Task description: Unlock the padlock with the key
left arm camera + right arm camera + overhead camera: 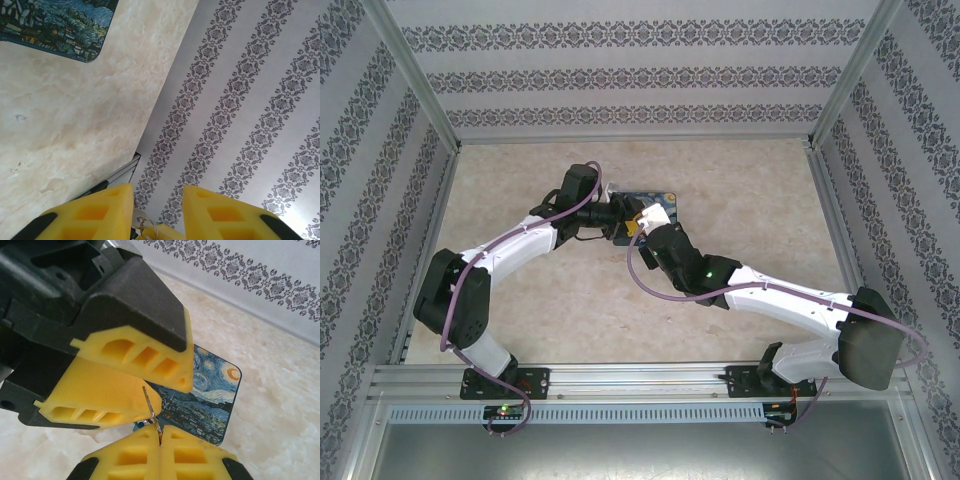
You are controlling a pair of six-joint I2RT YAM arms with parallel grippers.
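Table (760, 230): pale marbled top; from my station I see both arms meet above its middle.

Left arm (505, 255) and right arm (790, 300): white links with black joints, each bent inward toward the same spot.

Tin (212, 390): flat blue rectangle with a swirling night-sky print. It lies on the table under and just beyond the two wrists.

Left gripper (158, 192): yellow fingers spread, with a bare gap between the tips. In the right wrist view its fingers (145, 352) hang just above the other pincer.

Right gripper (160, 432): yellow fingers pressed together, pinching the key at its lower end.

Key (150, 405): thin grey metal blade, held near upright with a slight lean. Its upper tip reaches the edge of the left gripper's lower finger; I cannot tell whether they touch.

Ring (146, 225): small silvery wire loop, low in the gap between the left fingers.

Blue speck (136, 426): bright blue, just beside the right fingertips, under the left lower finger. I cannot tell whether it is the padlock or part of the tin.
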